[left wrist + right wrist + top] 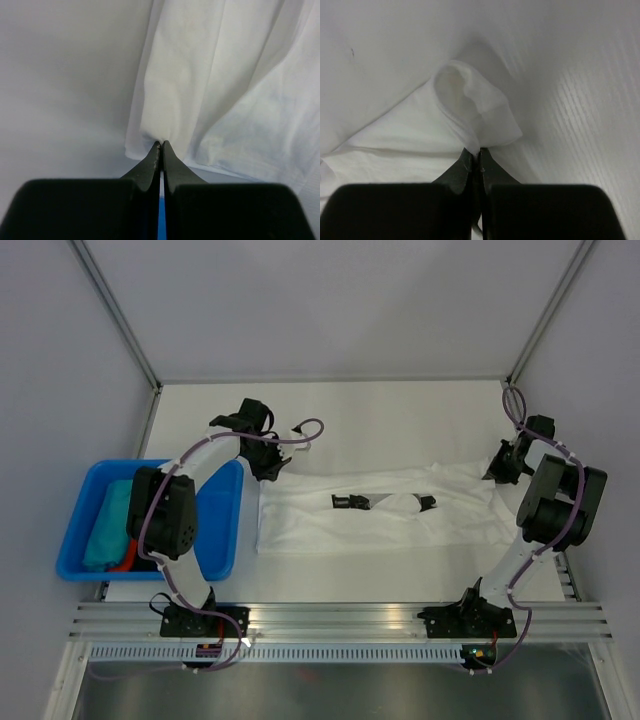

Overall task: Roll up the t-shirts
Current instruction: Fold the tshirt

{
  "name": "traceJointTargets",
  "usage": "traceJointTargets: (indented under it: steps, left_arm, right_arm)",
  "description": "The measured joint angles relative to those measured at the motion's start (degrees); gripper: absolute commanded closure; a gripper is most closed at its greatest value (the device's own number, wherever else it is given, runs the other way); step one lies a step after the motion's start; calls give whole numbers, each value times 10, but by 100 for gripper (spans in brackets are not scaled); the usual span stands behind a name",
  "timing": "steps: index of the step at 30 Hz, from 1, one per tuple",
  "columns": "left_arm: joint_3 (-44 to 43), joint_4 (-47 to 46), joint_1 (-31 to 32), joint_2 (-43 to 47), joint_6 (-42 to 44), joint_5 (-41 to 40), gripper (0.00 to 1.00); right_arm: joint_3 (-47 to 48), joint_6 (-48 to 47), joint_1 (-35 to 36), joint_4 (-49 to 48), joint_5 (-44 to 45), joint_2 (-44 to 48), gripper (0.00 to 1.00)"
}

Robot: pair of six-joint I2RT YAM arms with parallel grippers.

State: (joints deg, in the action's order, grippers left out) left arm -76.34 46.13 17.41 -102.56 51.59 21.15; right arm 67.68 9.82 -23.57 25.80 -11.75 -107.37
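While the left gripper (161, 144) and right gripper (476, 150) pinched the ends of the t-shirt (330, 530), it lay flat, unrolled.

Blue plastic bin (222, 525) at table's left edge, teal cloth (105, 525) and red item (127, 560) inside, white tabletop (400, 420), aluminium rails (340, 620) along near edge.

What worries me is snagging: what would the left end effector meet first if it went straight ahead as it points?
The white t-shirt: the left end effector looks shut on its edge, so folded cloth lies directly ahead; depth beyond unclear.
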Motion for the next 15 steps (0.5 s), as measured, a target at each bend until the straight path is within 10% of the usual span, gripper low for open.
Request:
traceJointTargets:
  steps: [4,9,15]
  left_arm:
    - [-30,-9,8,-10,-16,19,98]
    - [-30,-18,23,-10,-18,30,98]
    - [71,-30,26,32,27,30,98]
  right_arm:
    - [30,0,-3,4,0,-21,94]
    - [35,-4,-3,8,2,-23,62]
    - [3,-6,-3,18,17,37,55]
